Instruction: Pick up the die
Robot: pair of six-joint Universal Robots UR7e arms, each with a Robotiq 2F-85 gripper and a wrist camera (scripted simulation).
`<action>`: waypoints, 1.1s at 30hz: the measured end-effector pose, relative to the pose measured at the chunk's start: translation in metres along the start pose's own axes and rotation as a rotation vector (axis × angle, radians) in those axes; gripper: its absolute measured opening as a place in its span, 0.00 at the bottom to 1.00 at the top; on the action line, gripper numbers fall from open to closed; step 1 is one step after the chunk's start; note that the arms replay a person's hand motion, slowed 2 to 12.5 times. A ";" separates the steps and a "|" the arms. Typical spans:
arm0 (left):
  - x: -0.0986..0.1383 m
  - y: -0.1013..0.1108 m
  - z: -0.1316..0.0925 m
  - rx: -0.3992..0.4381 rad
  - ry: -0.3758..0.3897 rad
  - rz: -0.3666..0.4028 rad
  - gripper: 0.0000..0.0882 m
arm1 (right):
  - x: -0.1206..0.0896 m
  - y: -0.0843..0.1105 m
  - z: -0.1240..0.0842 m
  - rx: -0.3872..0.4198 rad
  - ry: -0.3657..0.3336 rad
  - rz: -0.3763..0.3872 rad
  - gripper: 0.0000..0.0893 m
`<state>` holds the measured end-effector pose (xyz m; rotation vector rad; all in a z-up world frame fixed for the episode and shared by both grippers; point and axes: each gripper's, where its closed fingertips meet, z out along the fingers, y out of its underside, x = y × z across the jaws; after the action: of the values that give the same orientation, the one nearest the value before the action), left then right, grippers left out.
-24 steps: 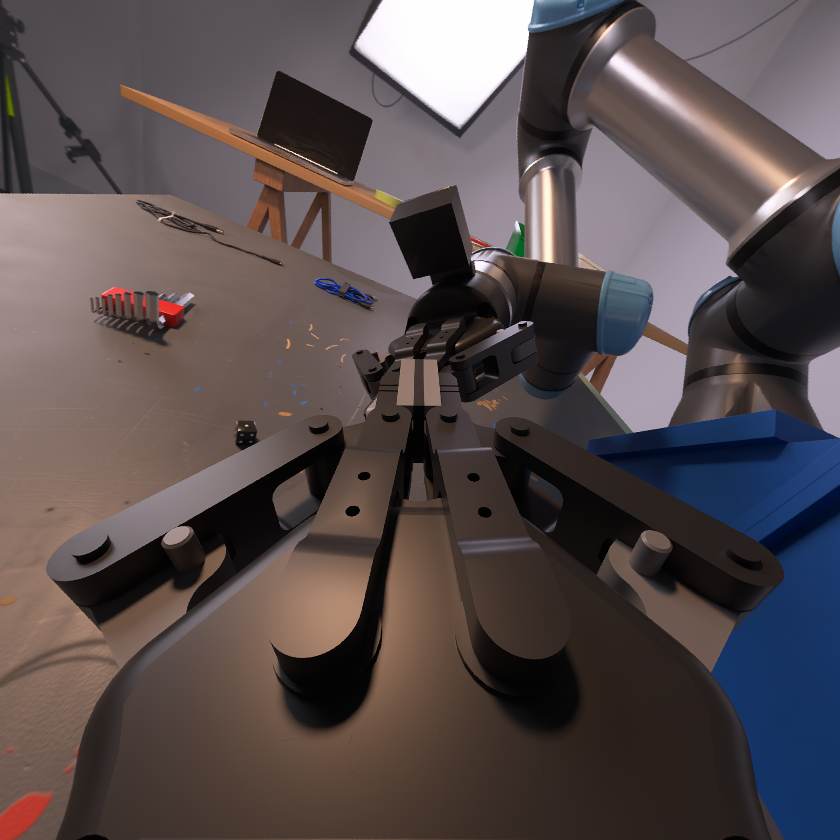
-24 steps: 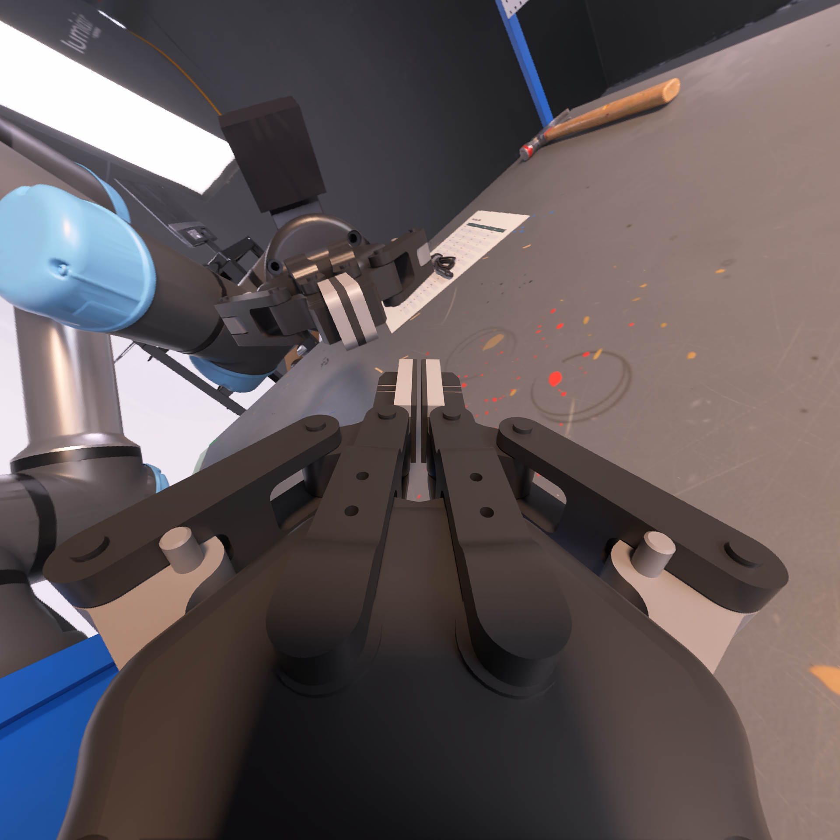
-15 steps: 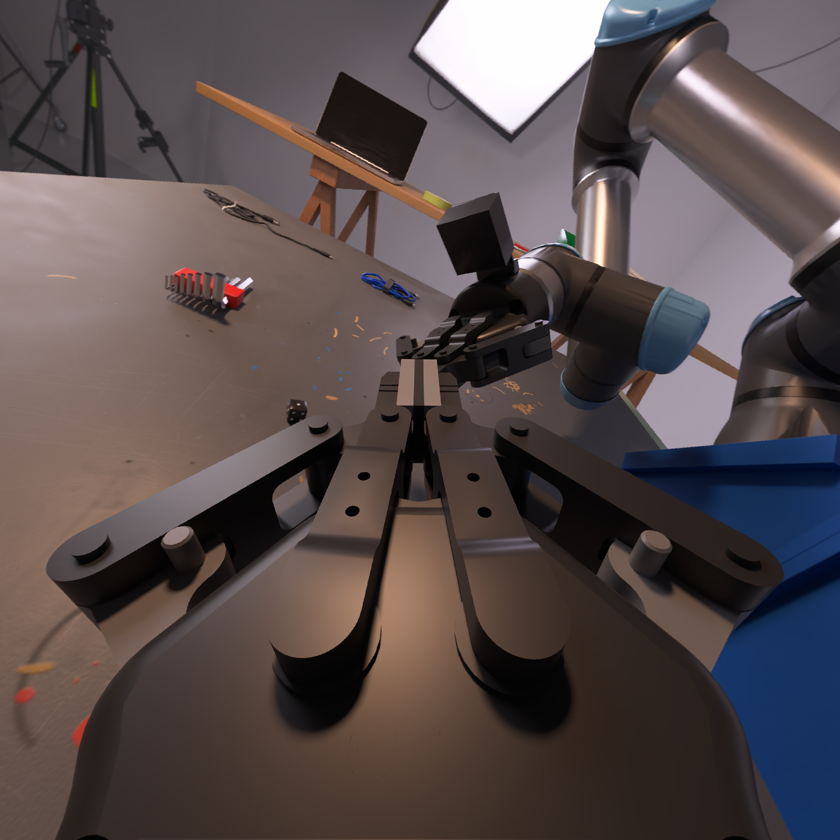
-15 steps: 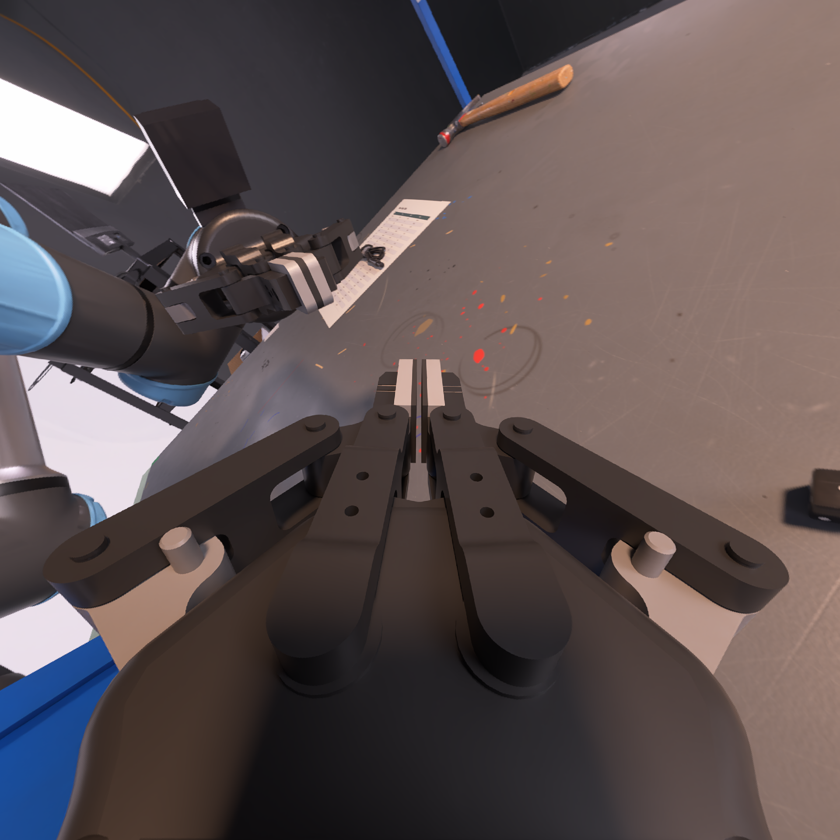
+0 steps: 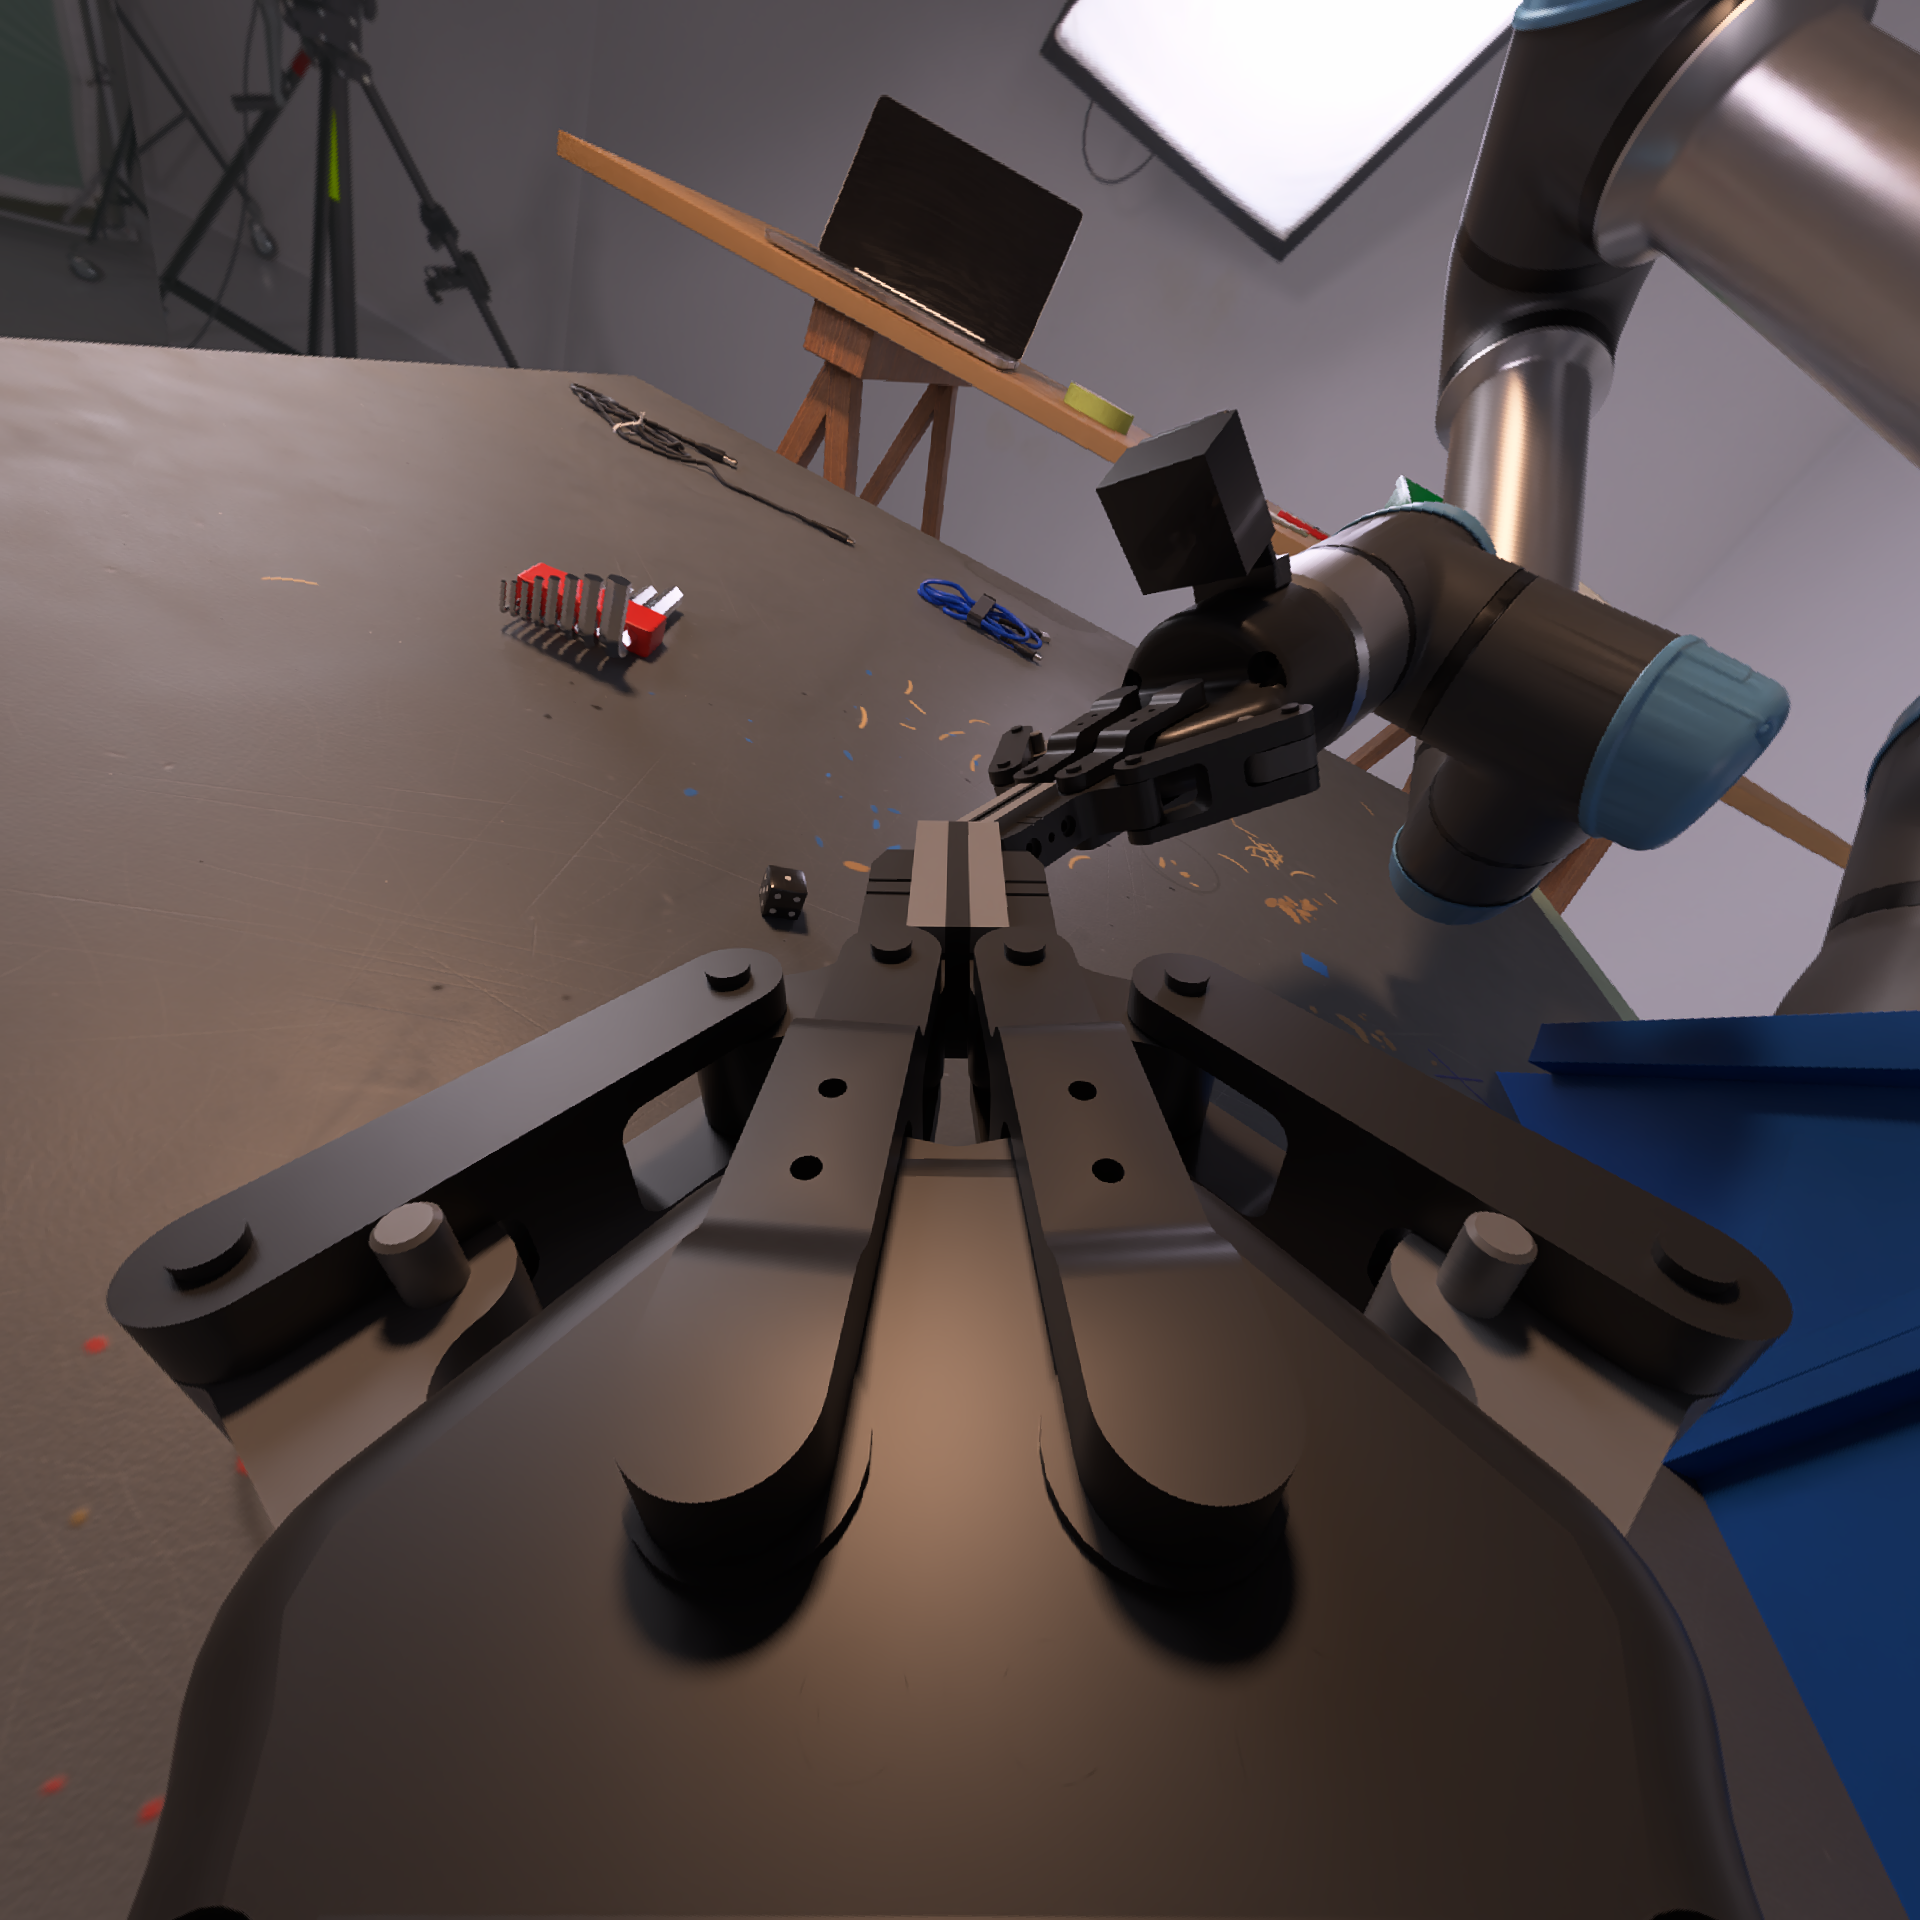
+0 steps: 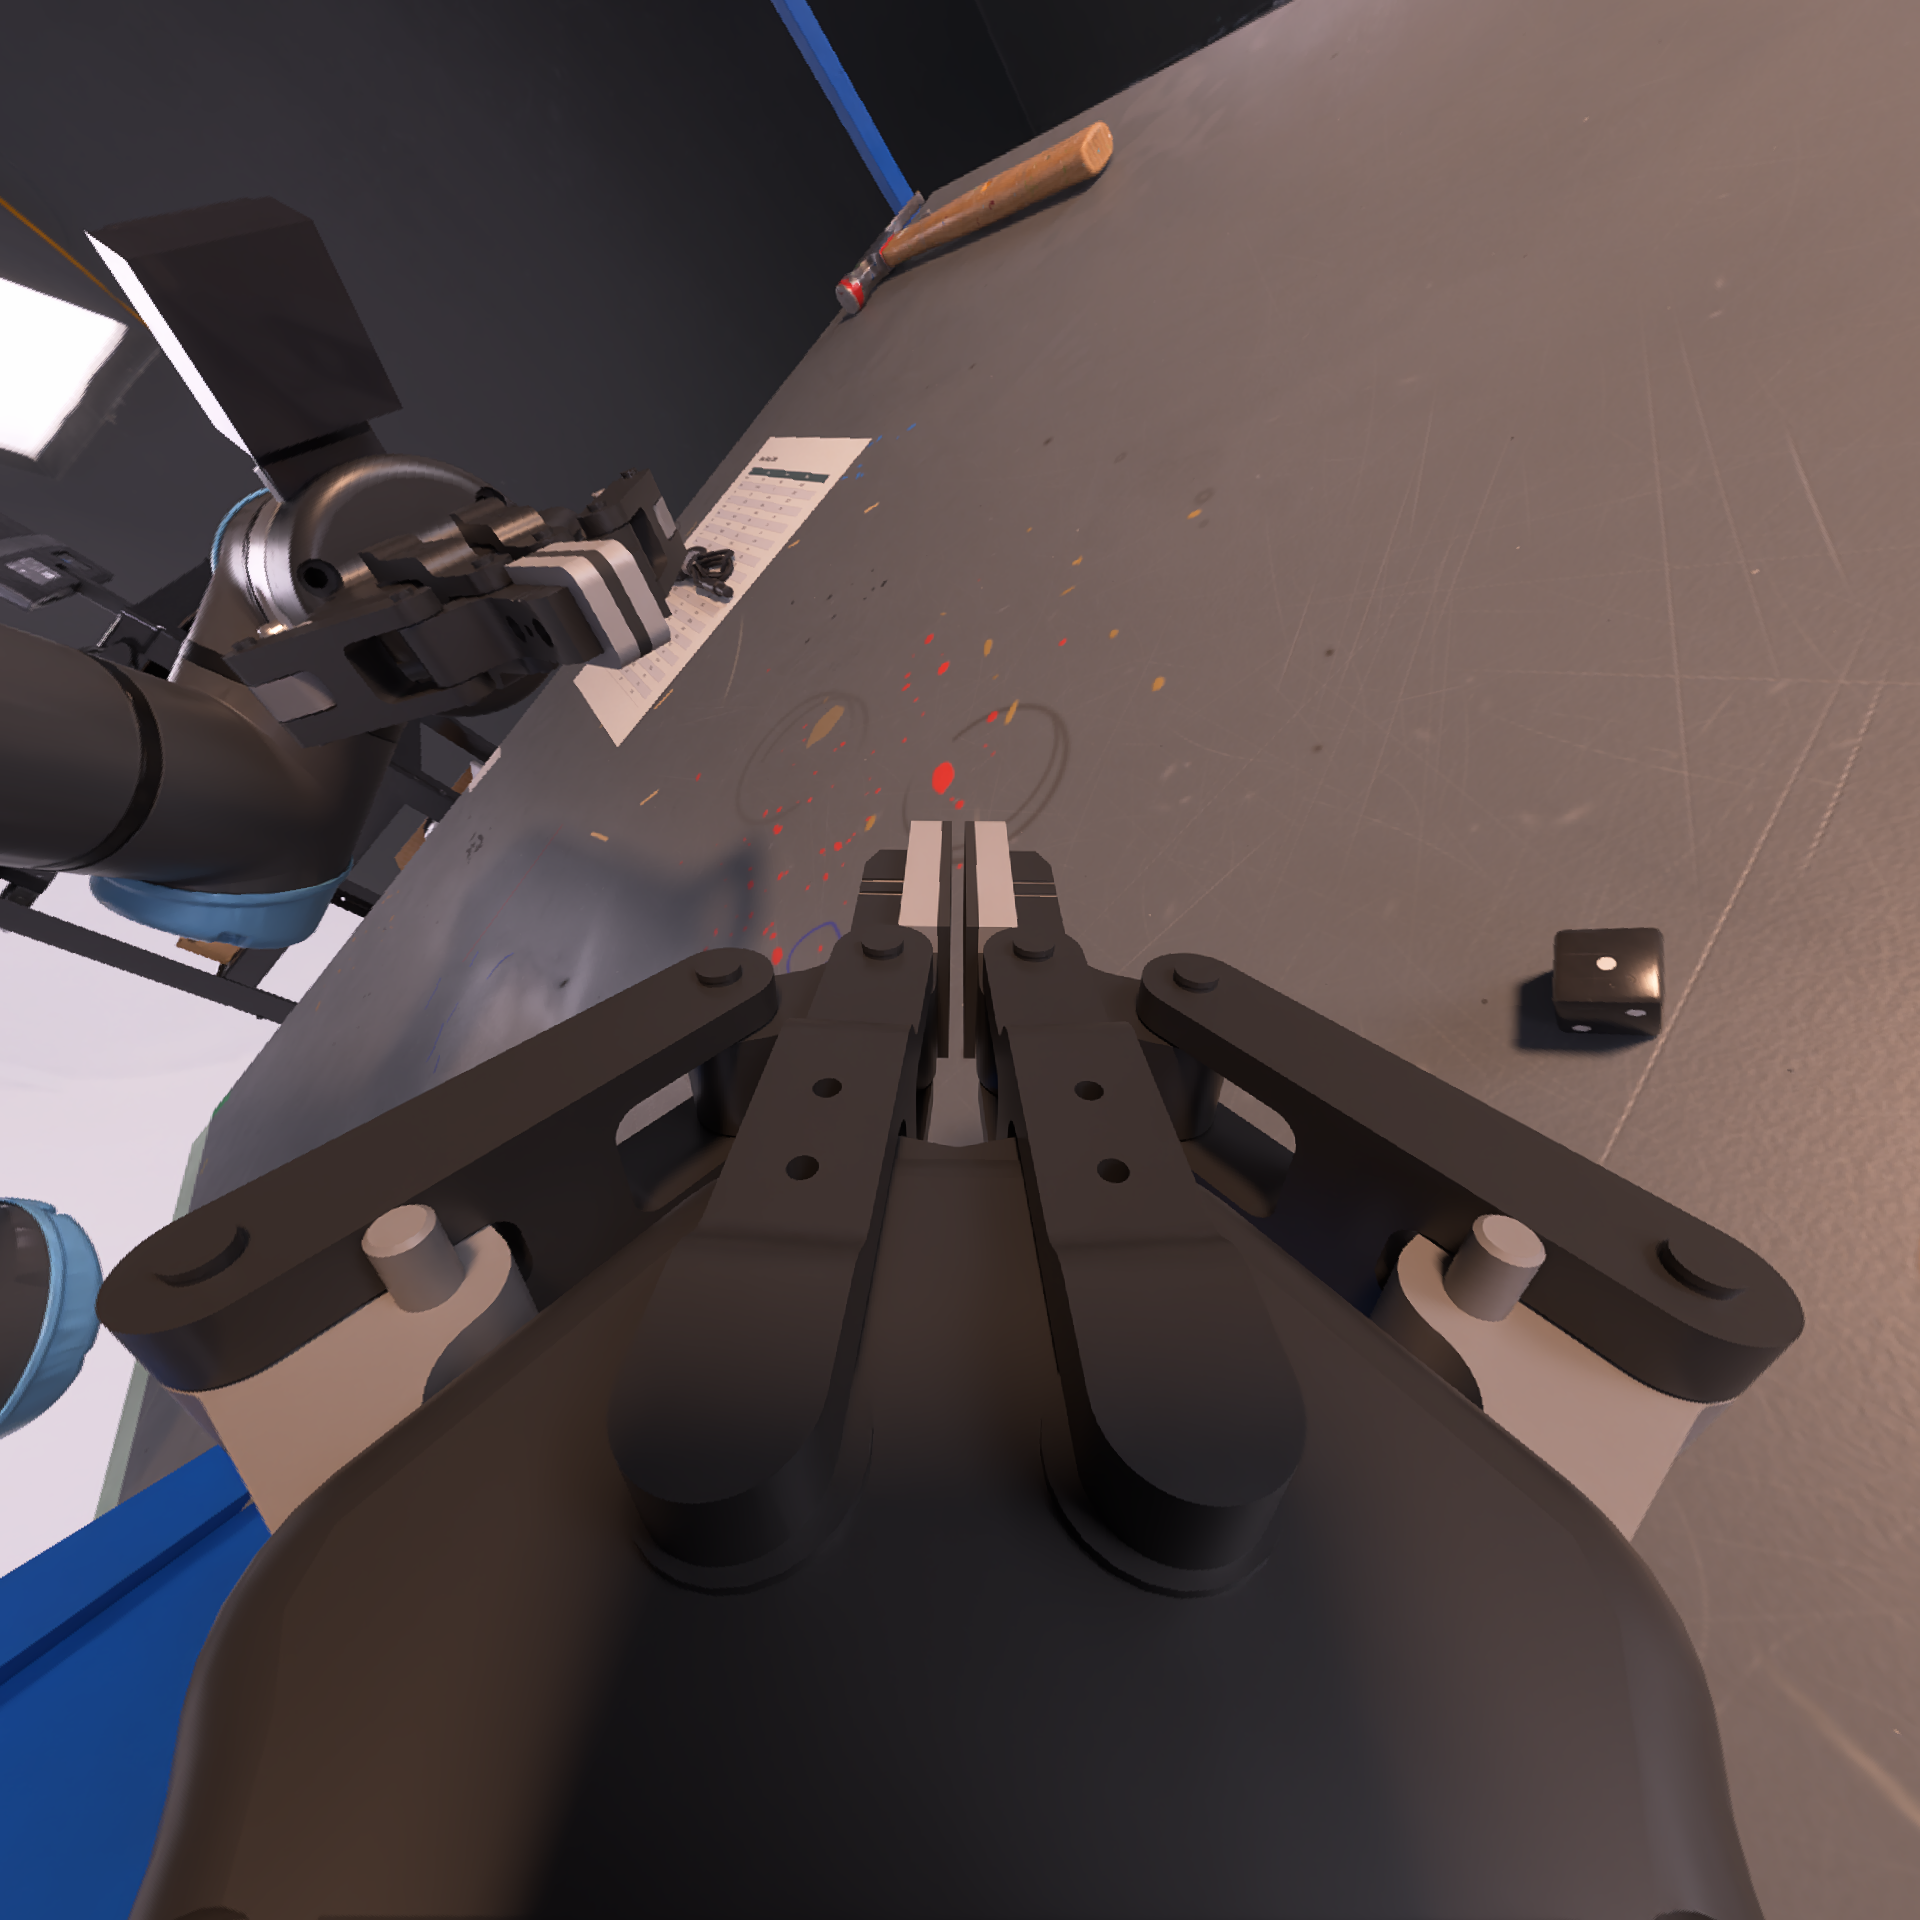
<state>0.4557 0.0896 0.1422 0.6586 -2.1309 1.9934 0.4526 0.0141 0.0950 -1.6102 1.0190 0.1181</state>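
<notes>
The die (image 5: pixel 783 891) is a small black cube with white pips, resting on the grey table. In the left wrist view it lies just left of my left gripper (image 5: pixel 958 871), which is shut and empty above the table. In the right wrist view the die (image 6: pixel 1605 981) lies to the right of my right gripper (image 6: pixel 957 871), which is also shut and empty. The right gripper (image 5: pixel 1013 808) also shows in the left wrist view, just beyond the left fingertips. The left gripper (image 6: pixel 613 592) shows at the far left of the right wrist view.
A red socket holder (image 5: pixel 587 606), a blue cable (image 5: pixel 982 615) and a black cord (image 5: pixel 665 447) lie farther back. A hammer (image 6: pixel 971 213) and a printed sheet (image 6: pixel 722 582) lie across the table. A blue bin (image 5: pixel 1766 1247) stands at the right.
Both wrist views have swung across the table. The die has come into clearer view beside each gripper. The two grippers have drawn apart from each other and stayed shut.
</notes>
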 end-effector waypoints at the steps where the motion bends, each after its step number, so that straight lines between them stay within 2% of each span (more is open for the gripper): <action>1: -0.001 0.000 0.000 -0.001 -0.001 -0.002 0.00 | 0.001 0.000 0.000 -0.001 0.003 0.000 0.02; 13: -0.009 0.012 0.006 -0.052 -0.030 -0.004 0.00 | 0.012 -0.005 -0.009 0.015 0.056 -0.023 0.03; 20: -0.013 0.022 0.008 -0.102 -0.066 0.016 0.00 | 0.016 -0.001 -0.010 -0.012 0.081 -0.047 0.05; 27: -0.017 0.029 0.010 -0.146 -0.103 0.048 0.00 | 0.037 0.006 -0.014 -0.070 0.195 -0.087 0.11; 33: -0.017 0.036 0.013 -0.184 -0.109 0.057 0.00 | 0.054 0.015 -0.017 -0.125 0.275 -0.133 0.22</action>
<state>0.4582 0.0815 0.1017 0.6982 -2.3857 1.7974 0.4684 -0.0282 0.0583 -1.8390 1.1270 -0.1355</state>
